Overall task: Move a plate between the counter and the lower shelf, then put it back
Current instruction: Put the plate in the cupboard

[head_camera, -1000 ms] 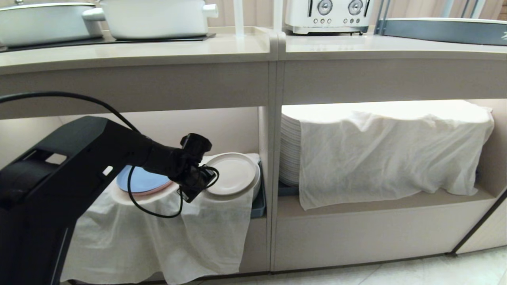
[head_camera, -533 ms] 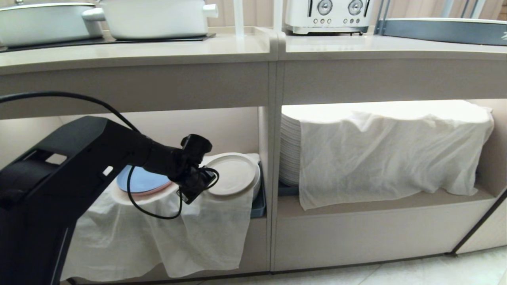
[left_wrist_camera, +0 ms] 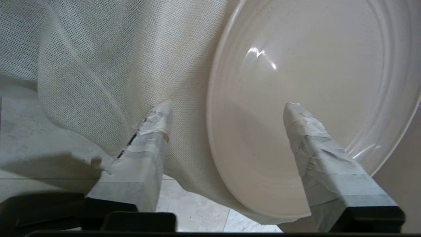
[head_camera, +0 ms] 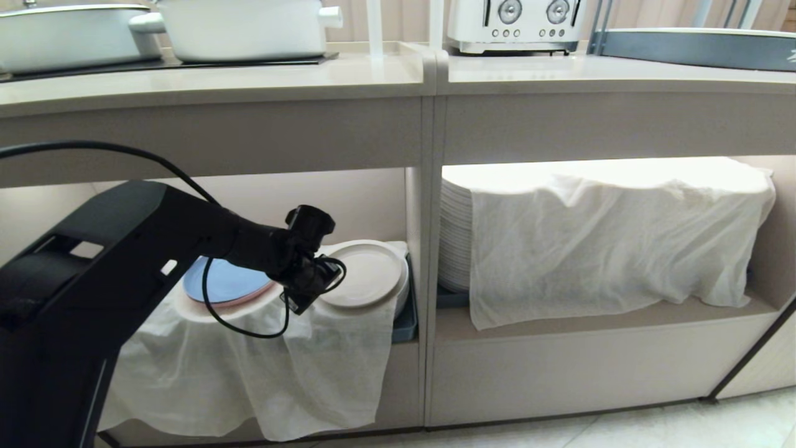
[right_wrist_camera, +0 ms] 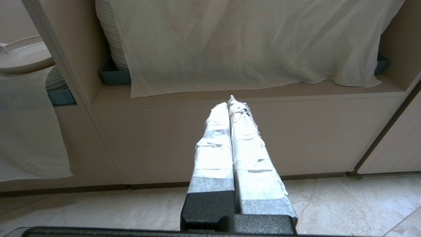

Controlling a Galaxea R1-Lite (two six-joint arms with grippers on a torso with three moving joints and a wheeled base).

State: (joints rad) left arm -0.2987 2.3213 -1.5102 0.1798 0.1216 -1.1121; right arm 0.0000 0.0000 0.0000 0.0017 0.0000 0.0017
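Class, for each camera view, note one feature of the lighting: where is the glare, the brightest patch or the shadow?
Head view: the white cloth in the right cubby glows nearly washed out, while the left arm stays a dark mass. Left wrist view: small glints streak the plate; the cloth's shadow darkens the floor. Right wrist view: even, soft light, no glare.

We see the plate [head_camera: 367, 274] in plain glossy cream, no pattern, beside a pale blue plate [head_camera: 224, 283] on a pink one. White open-weave cloth [head_camera: 249, 367] drapes below. The counter [head_camera: 249, 78] reads light beige, the pots [head_camera: 242, 28] white, the arm [head_camera: 155, 242] black, the floor [right_wrist_camera: 329, 204] pale marbled tile.
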